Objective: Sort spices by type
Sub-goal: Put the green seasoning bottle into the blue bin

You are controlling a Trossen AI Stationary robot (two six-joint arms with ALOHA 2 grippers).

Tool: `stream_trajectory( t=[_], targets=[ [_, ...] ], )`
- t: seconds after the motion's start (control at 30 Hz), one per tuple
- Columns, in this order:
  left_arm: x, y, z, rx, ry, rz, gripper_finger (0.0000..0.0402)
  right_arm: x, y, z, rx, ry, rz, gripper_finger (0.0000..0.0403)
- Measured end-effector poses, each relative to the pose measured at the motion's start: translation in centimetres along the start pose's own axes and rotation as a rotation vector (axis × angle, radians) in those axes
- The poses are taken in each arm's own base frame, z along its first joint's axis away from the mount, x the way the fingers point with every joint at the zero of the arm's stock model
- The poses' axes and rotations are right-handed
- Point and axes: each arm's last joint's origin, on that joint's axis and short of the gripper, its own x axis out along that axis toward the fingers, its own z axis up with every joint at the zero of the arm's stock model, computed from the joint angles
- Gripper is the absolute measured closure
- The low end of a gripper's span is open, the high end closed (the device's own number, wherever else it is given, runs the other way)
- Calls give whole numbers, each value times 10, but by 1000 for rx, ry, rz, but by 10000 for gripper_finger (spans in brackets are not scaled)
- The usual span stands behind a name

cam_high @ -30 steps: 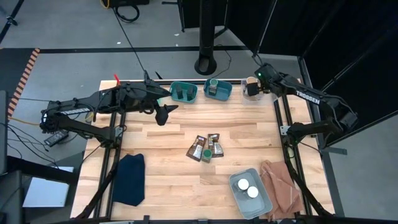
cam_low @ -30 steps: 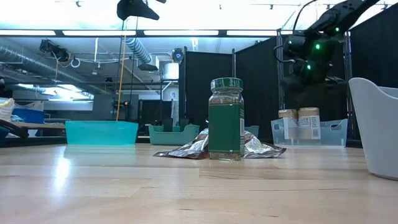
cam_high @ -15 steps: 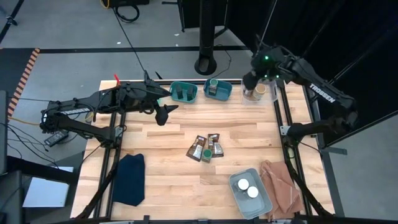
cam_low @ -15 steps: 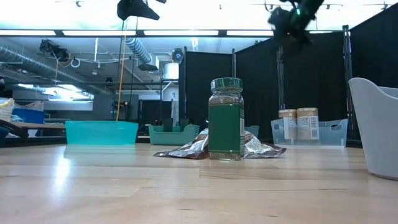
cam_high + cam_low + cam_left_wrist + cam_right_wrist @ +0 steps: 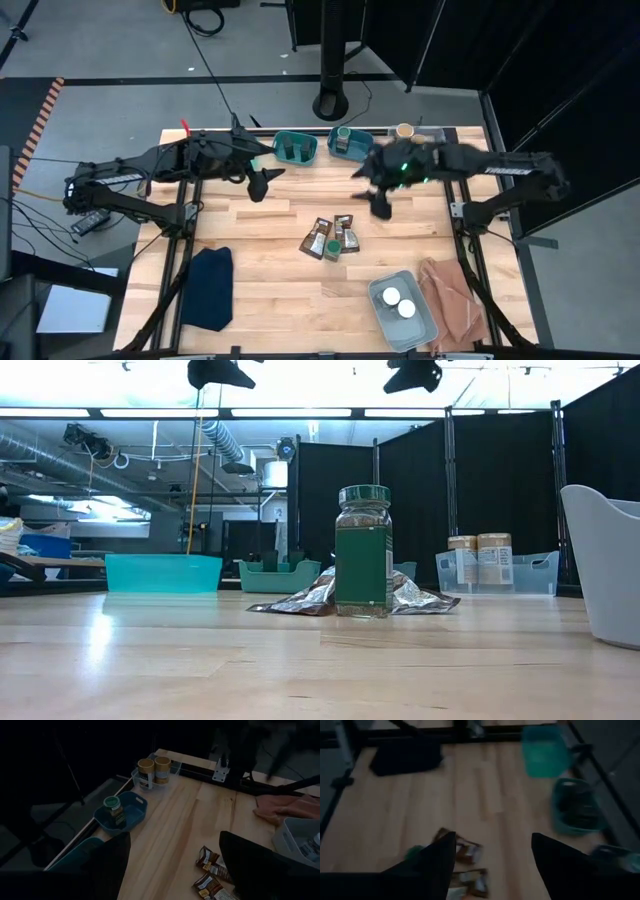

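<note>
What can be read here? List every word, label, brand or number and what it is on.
None reads clearly.
White lettering on the right arm: blurred.
Label on the green-lidded jar: too small.
Print on the brown packets: too small.
Labels on the two tan-topped jars: too small.

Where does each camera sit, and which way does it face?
High: overhead, looking down; both arms show, left gripper and right gripper above the table.
Low: table height, facing the green-lidded jar; grippers at top.
Left wrist: faces bins, packets; own fingers.
Right wrist: faces packets; own fingers.
Shared: packets appear in all.
</note>
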Motion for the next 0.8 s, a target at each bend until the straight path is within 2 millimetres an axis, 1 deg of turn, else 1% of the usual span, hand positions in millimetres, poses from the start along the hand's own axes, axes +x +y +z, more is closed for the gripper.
stream_trajectory(
  t=[0.13, 0.3, 0.4, 0.57, 0.67, 0.8],
  targets=[
    [-3, 0, 0, -1, -2, -12, 92, 36, 25, -5, -20, 77, 57, 137],
    [-6, 1, 0, 0, 5, -31, 92, 83, 48, -15, -22, 162, 115, 128],
    [-8, 1, -1, 0, 6, -49, 92, 107, 60, -22, -2, 196, 178, 117],
    [-11, 2, -3, 18, 29, -50, 92, 134, 74, -35, 16, 273, 201, 94],
    [-11, 2, -3, 33, 32, -53, 92, 143, 79, -41, 8, 304, 201, 84],
    [-11, 2, -3, 35, 32, -53, 92, 150, 84, -47, 17, 332, 198, 81]
  ],
)
